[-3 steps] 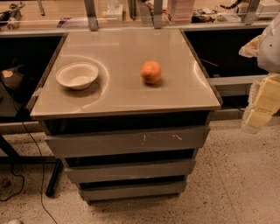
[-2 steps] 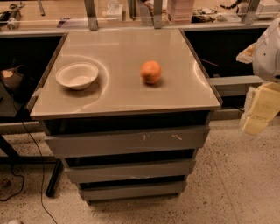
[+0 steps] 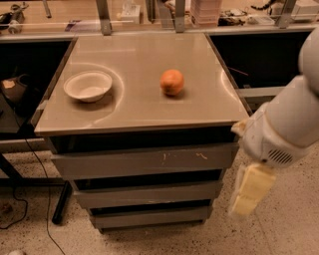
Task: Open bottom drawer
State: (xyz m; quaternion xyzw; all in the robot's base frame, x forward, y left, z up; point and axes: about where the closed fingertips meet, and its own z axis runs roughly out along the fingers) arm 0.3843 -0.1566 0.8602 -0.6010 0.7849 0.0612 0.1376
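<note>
Low in the centre of the frame, under two wider fronts: the bottom drawer [image 3: 149,217], plain dull grey, flat, narrowest of the three. Sits pushed in, front tucked under the middle drawer [image 3: 147,193], with a dark gap between the two. Stands just above the speckled floor [image 3: 164,241].

Higher up: the top drawer [image 3: 142,161], widest of the three, marked with white scratches right of its middle. Closed too, like the middle one.

Over all three: the grey cabinet top [image 3: 134,112], glossy, filling the middle of the frame. On its left part, a white bowl [image 3: 88,85], upright. Right of that and well apart, an orange [image 3: 172,82], close to the centre of the top.

At the right edge of the frame: the white arm [image 3: 286,122], reaching in from the upper right and overlapping the cabinet's right front corner. Below its rounded end: the gripper [image 3: 246,191], pale yellow, pointing down toward the floor. Hangs just right of the cabinet in the frame, level with the middle and bottom drawers and apart from both fronts. Released or clenched: cannot tell.

At lower left: a black leg [image 3: 61,201], slanting down to the floor beside the cabinet. Along the top edge of the frame: a bench [image 3: 70,12] with metal uprights and assorted clutter, behind the cabinet.
</note>
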